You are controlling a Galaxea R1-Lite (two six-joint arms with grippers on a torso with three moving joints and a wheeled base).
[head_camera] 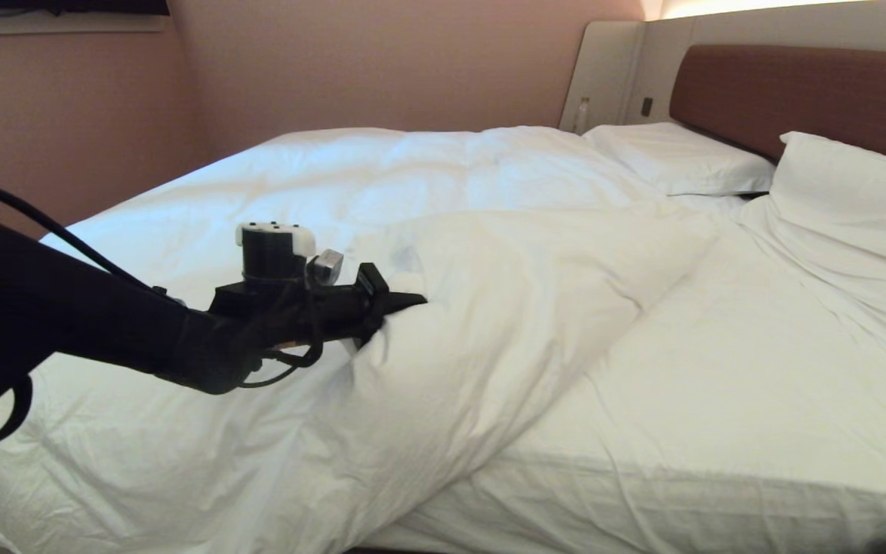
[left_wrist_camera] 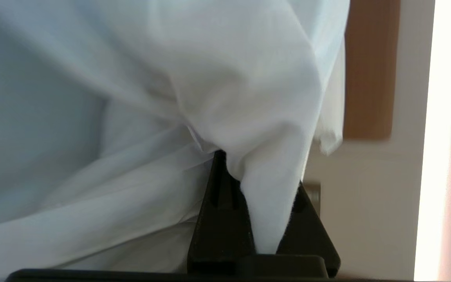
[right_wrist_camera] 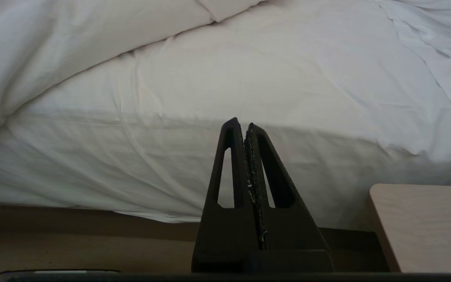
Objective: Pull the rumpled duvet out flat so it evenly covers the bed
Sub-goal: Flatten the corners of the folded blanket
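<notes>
Progress is slight; the duvet [head_camera: 381, 254] is heaped over the bed's [head_camera: 720, 369] left side (sheet bared on the right); a fold is pinched in the closed left claw [head_camera: 401, 302]; spreading remains.

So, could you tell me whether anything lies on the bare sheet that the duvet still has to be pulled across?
Nothing visible does. The left hand is shut on the duvet, and the bare sheet up to the pillows holds nothing.
</notes>
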